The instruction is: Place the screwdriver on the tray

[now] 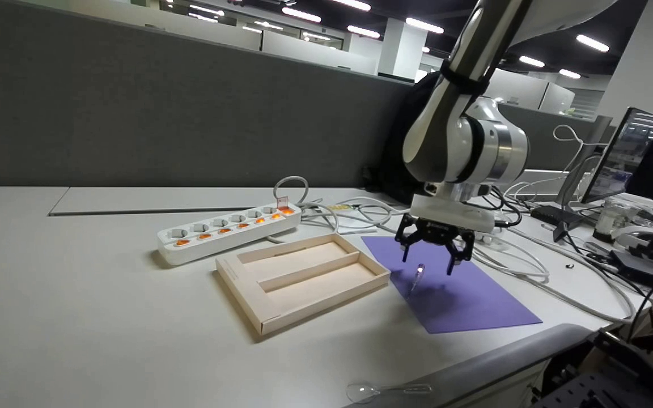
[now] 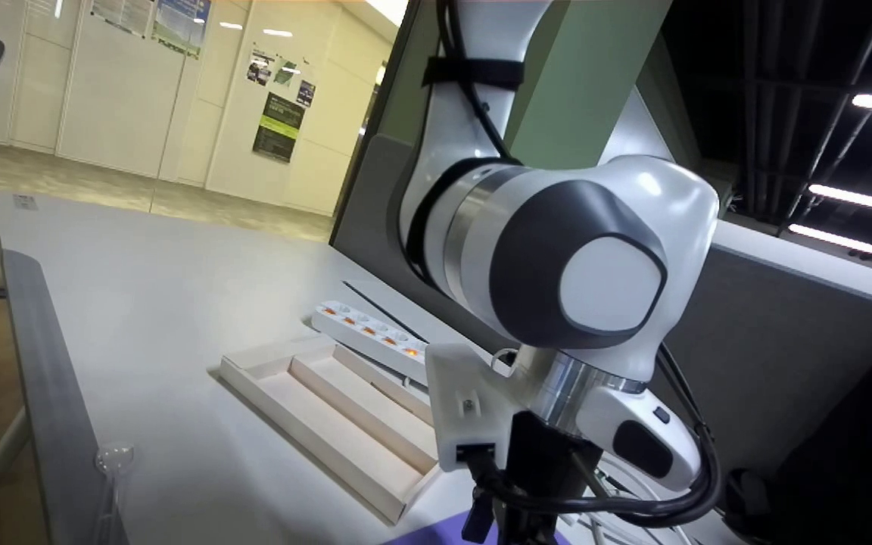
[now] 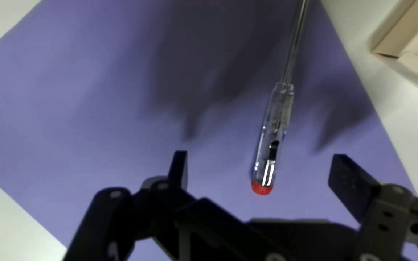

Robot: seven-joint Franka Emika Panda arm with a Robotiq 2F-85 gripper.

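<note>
The screwdriver (image 3: 281,105) has a clear handle with a red end and a thin metal shaft. It lies on the purple sheet; it also shows small in an exterior view (image 1: 417,277) and is out of sight in the remaining one. My gripper (image 3: 259,158) is open and empty, above the sheet, with the handle between its spread fingers in the wrist view. The gripper also shows in an exterior view (image 1: 427,265). The beige wooden tray (image 1: 310,272), with one divider and two bare compartments, lies beside the sheet; it also shows in an exterior view (image 2: 360,405), and its corner in the wrist view (image 3: 406,32).
The purple sheet (image 1: 485,303) lies under the gripper. A white power strip (image 1: 230,233) with orange switches stands behind the tray. White cables (image 1: 530,272) run around the sheet. A clear spoon-like object (image 1: 386,390) lies at the table's front edge. A grey partition (image 1: 190,113) stands behind.
</note>
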